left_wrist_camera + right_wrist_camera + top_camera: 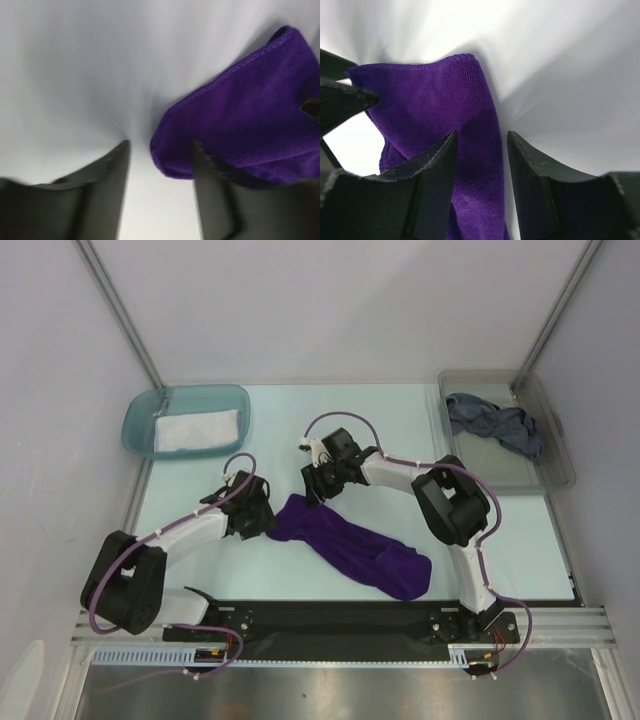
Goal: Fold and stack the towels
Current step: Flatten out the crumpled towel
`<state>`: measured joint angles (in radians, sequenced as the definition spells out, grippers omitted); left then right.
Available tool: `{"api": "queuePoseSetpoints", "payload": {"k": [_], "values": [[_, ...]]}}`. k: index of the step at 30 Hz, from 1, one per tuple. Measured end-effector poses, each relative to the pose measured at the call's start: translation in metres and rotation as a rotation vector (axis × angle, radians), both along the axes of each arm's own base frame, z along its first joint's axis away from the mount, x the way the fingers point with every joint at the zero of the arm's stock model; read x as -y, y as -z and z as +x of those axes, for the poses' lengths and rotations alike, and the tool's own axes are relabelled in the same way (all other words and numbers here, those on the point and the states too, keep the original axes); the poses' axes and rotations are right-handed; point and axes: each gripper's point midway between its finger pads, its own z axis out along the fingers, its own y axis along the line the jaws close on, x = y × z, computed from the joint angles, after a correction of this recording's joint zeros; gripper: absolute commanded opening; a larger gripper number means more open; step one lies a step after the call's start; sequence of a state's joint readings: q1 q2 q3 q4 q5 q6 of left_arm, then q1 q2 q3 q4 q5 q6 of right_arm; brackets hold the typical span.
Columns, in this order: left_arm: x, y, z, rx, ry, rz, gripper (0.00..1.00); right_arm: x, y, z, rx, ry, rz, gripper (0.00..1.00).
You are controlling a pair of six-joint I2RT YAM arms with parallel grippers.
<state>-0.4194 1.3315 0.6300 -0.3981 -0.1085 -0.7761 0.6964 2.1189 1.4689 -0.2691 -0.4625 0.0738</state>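
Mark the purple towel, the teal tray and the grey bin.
Deep purple soft towel (350, 545): top view, its middle.
Teal plastic tray (136, 426): top view, left rim.
Clear grey plastic bin (560, 448): top view, right wall.

Left wrist view: the table (75, 75) is blurred. The purple towel (260, 110) is cut off by the right edge, and its lower border is hidden behind one finger (225, 200) of the left gripper (160, 144).

Right wrist view: the towel runs off the bottom edge, partly behind one finger (415, 195) of the right gripper (481, 134).

Top view: both grippers' fingertips are hidden under the wrist housings. The grey-blue towel (495, 422) in the bin (500, 468) is too crumpled to tell whether it is one piece or two.
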Motion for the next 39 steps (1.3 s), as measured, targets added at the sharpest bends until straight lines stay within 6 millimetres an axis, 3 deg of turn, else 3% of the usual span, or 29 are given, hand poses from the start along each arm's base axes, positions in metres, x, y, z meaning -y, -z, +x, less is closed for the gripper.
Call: {"api": "queuePoseSetpoints", "payload": {"k": [2,3,7,8,10,11,12,17,20,22,24,27,28,30,31,32,33,35,37,39], "values": [[0.003,0.002,0.005,0.006,0.006,-0.006,0.37,-0.002,0.000,-0.001,-0.005,-0.008,0.011,0.50],[0.004,0.003,0.006,0.006,0.008,-0.008,0.23,-0.003,0.000,-0.001,-0.008,-0.012,0.018,0.49],[0.012,0.004,0.011,0.017,0.037,-0.042,0.01,-0.008,-0.001,-0.001,-0.016,-0.028,0.044,0.44],[0.015,0.003,0.012,0.018,0.048,-0.055,0.00,-0.009,0.000,-0.002,-0.021,-0.030,0.047,0.41],[0.021,-0.001,0.014,0.025,0.069,-0.077,0.00,-0.010,0.002,-0.003,-0.034,-0.030,0.055,0.22],[0.023,-0.004,0.017,0.033,0.077,-0.084,0.00,-0.009,0.002,-0.002,-0.040,-0.024,0.057,0.04],[0.027,-0.009,0.020,0.043,0.086,-0.096,0.00,-0.008,0.003,-0.001,-0.045,-0.018,0.057,0.00],[0.051,-0.045,0.044,0.133,0.146,-0.188,0.00,0.003,0.003,0.014,-0.060,0.072,0.064,0.00],[0.073,-0.073,0.059,0.198,0.197,-0.282,0.00,0.043,-0.006,0.026,-0.041,0.204,0.021,0.00],[0.092,-0.098,0.072,0.240,0.238,-0.345,0.00,0.079,-0.032,0.035,0.006,0.320,-0.025,0.00],[0.114,-0.129,0.088,0.296,0.282,-0.386,0.00,0.109,-0.081,0.048,0.116,0.427,-0.035,0.01],[0.141,-0.168,0.102,0.361,0.332,-0.416,0.00,0.130,-0.161,0.041,0.275,0.512,0.009,0.14],[0.144,-0.174,0.101,0.371,0.340,-0.417,0.00,0.131,-0.176,0.033,0.299,0.516,0.022,0.18],[0.141,-0.167,0.094,0.357,0.331,-0.392,0.00,0.121,-0.190,0.012,0.318,0.509,0.051,0.31],[0.135,-0.157,0.090,0.336,0.318,-0.373,0.00,0.117,-0.181,0.001,0.296,0.506,0.042,0.42],[0.125,-0.138,0.082,0.297,0.299,-0.343,0.00,0.107,-0.170,-0.012,0.272,0.476,0.038,0.45],[0.115,-0.118,0.074,0.256,0.278,-0.311,0.01,0.101,-0.157,-0.023,0.249,0.456,0.025,0.46],[0.090,-0.072,0.052,0.134,0.234,-0.235,0.00,0.091,-0.108,-0.045,0.152,0.412,-0.054,0.47],[0.068,-0.037,0.034,0.026,0.200,-0.167,0.00,0.093,-0.063,-0.062,0.056,0.390,-0.153,0.48],[0.050,-0.012,0.019,-0.059,0.172,-0.109,0.00,0.100,-0.042,-0.067,0.002,0.389,-0.211,0.50]]}}
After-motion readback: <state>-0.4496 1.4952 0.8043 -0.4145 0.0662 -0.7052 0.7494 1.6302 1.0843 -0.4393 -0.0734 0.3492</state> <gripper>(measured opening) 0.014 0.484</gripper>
